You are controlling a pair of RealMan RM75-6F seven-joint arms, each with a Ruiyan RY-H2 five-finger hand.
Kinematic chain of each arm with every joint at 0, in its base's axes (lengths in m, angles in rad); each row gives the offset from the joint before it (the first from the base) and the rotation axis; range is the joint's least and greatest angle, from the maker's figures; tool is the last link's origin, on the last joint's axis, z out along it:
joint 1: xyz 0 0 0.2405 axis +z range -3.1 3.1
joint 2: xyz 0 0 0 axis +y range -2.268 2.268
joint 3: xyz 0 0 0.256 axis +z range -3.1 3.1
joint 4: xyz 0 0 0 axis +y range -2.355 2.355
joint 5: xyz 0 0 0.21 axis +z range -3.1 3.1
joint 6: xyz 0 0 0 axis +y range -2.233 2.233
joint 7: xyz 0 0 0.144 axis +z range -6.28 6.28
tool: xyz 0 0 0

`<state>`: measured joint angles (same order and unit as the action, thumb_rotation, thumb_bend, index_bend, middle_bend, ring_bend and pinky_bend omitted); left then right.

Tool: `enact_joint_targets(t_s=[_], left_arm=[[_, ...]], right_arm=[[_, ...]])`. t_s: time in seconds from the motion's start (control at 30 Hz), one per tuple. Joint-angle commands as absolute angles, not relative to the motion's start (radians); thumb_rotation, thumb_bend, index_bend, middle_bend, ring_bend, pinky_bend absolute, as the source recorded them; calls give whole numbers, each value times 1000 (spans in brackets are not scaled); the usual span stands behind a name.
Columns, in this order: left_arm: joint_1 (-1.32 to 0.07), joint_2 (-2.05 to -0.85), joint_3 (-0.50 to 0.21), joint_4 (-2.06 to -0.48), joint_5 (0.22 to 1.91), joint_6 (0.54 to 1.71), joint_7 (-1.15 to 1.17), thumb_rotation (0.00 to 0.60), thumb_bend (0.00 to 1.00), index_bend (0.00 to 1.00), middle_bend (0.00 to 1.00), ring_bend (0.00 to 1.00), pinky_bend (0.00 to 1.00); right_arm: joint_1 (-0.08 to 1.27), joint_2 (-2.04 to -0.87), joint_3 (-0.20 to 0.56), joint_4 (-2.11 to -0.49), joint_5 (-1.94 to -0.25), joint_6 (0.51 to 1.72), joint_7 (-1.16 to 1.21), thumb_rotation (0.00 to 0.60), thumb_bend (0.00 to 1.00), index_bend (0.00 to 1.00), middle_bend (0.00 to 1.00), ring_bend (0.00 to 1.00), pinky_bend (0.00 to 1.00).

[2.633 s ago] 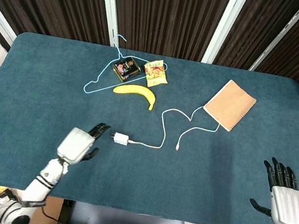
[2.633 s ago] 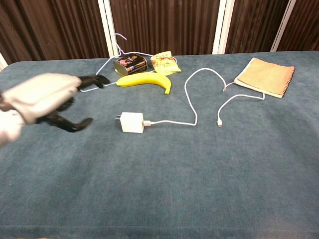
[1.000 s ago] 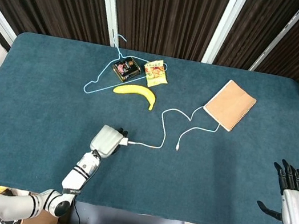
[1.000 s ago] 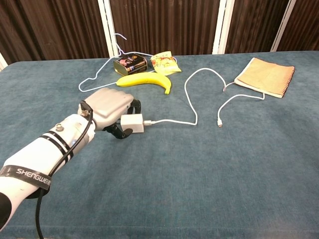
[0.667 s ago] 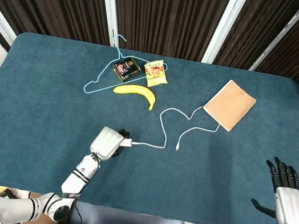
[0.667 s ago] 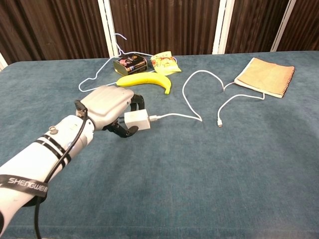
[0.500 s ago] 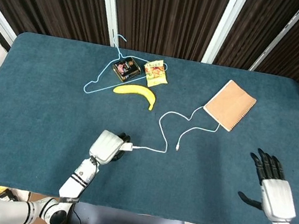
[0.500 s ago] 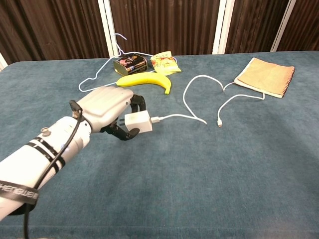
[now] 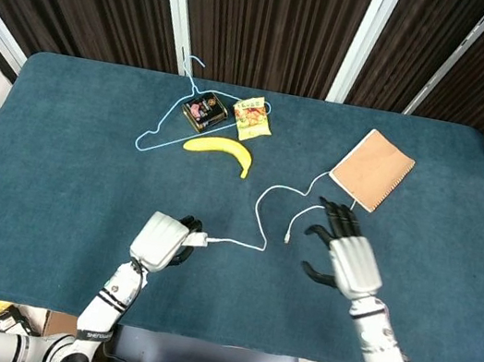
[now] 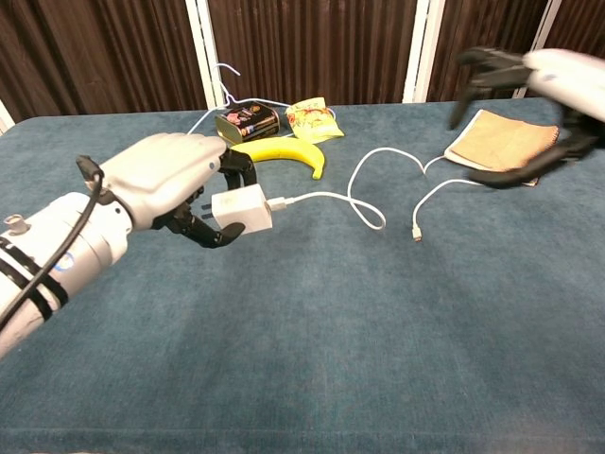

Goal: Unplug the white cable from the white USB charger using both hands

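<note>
We are midway through the unplugging: our left hand grips the white USB charger in its curled fingers and holds it lifted off the blue table, on the near side of the banana, with the white cable plugged in at the charger's right face. Our right hand is spread wide and holds nothing; it hovers right of the cable's loops, near its loose end, between the charger and the tan notebook. We judge that the next move calls for this hand to travel toward the charger and pinch the cable right at its plug, then pull straight away while the left hand keeps the charger steady. The chest view shows more closely the charger's body, the plug seated in it and the dark fingers wrapped beneath. The head view shows the charger jutting out beyond the hand's back and shows the right hand whole, where the chest view gives it blurred at the frame's edge.
</note>
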<state>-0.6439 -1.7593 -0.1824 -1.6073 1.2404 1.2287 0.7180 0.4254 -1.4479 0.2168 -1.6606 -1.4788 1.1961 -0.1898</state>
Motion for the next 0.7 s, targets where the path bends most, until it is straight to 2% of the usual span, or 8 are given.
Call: enact_joint_targets(t_s=[0.03,0.4,0.7], left_arm=[[-639,-1745,-182,-1626,1234,1238,728,600,592,735,761,1000,1000],[-629,-1707,-208,-1640,1243,1271,679,600,590,728,772,1000,1000],[-616,-1701,-227,-1690,1232,1290,608,600,603,728,781,1000,1000]], right_arm=[[491,-1555,253,-1611,-1454,1168,-224,600,372,534,119,0,0],[610,-1718,293,-1537,-1385,1115,-268,600,399,582,148,0,0],[659,-1747,306,-1510,-1375,1100,-212,600,403,593,156,0,0]])
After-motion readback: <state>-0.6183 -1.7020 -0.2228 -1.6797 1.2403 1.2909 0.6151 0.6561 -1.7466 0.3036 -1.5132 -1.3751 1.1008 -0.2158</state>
